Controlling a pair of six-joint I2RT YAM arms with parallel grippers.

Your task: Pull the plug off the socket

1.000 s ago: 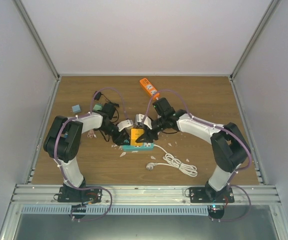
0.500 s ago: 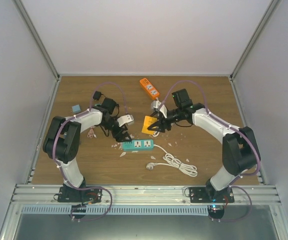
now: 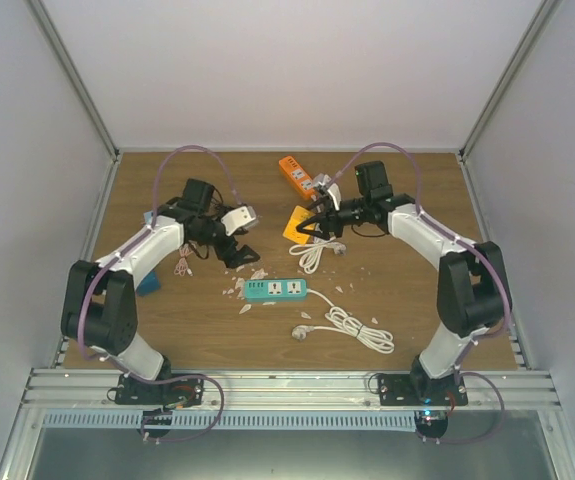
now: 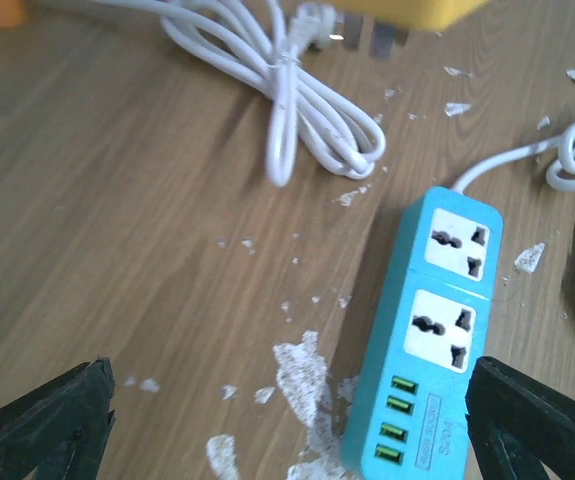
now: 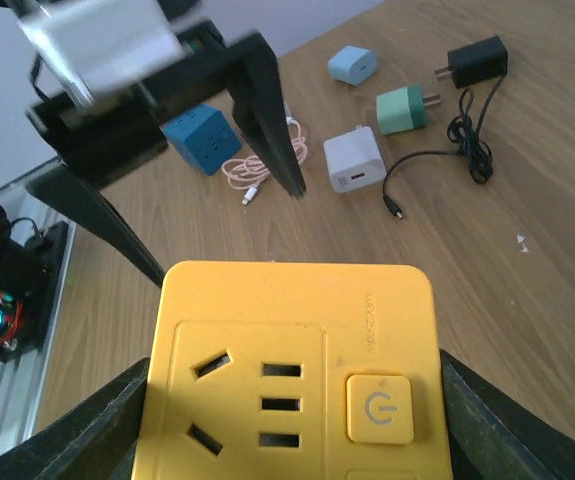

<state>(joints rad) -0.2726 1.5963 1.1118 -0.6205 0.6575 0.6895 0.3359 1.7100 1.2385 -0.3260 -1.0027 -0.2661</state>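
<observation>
Beyond the teal strip (image 3: 275,290), at one o'clock, right gripper (image 3: 305,227) clamps the yellow square plug (image 5: 297,370); prongs (image 4: 379,40) bare. Left gripper (image 4: 292,425) gapes wide.

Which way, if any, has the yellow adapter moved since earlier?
Yes. The yellow adapter left the teal strip and moved toward the orange strip.

Yellow plug adapter (image 5: 297,370) cropped by the right wrist frame's lower edge, teal power strip (image 4: 432,340) clipped at the left wrist frame's bottom, white cable (image 4: 279,130) blurred
</observation>
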